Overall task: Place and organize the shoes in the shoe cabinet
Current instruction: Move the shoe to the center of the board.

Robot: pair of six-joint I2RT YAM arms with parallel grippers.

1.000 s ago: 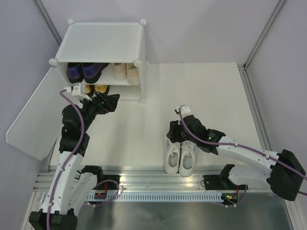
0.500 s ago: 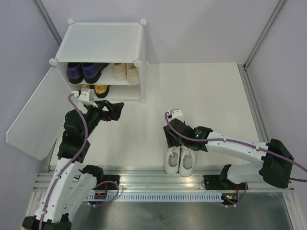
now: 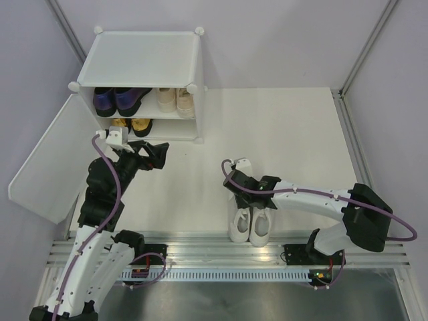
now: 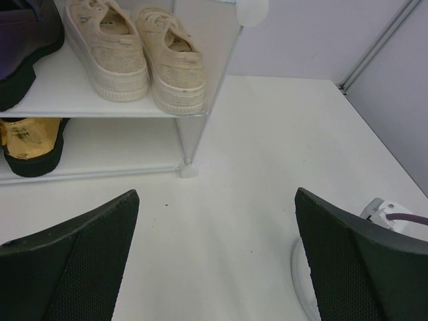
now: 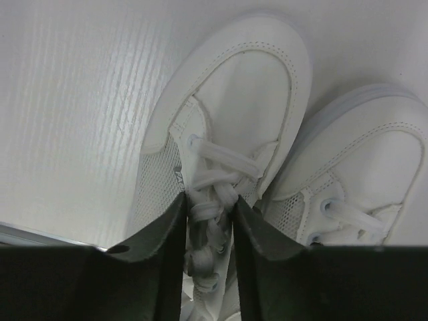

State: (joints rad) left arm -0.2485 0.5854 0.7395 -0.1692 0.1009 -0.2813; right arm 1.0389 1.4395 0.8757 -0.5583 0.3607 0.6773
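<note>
White sneaker (image 5: pixel 227 114) laces apparently tight in right gripper (image 5: pixel 208 200); left gripper (image 4: pixel 215 200) wide, empty, near cabinet (image 4: pixel 207 80) edge.

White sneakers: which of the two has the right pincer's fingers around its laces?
The white sneaker on the left in the right wrist view: the right pincer straddles its laces, while the other sneaker lies outside its jaws.

Low in the shoe cabinet (image 3: pixel 140 60), gold heels (image 3: pixel 132 124) sit in plain view; above, purple loafers (image 4: pixel 23 43) are cropped in the left wrist view.
</note>
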